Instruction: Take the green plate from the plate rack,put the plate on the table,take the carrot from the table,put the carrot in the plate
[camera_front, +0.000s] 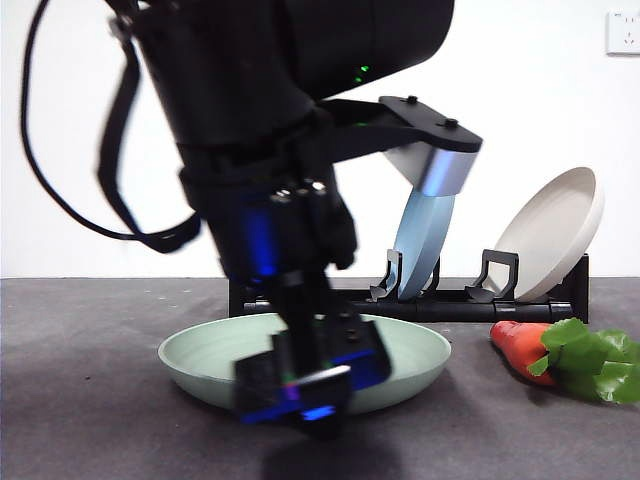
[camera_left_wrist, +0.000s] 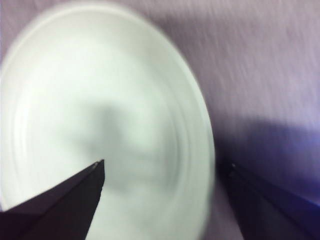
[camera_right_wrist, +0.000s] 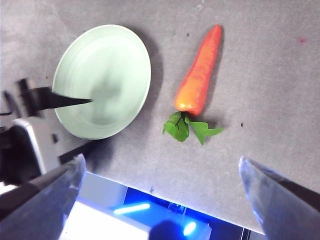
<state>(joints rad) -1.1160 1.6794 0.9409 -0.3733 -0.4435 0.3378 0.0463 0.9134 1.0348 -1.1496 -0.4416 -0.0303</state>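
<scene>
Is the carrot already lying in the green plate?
No; the carrot lies on the table beside the green plate, not touching it.

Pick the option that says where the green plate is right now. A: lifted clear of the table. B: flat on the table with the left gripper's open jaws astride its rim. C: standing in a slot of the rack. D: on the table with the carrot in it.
B: the green plate sits flat on the table, the left gripper straddling its rim; the carrot lies beside it.
</scene>
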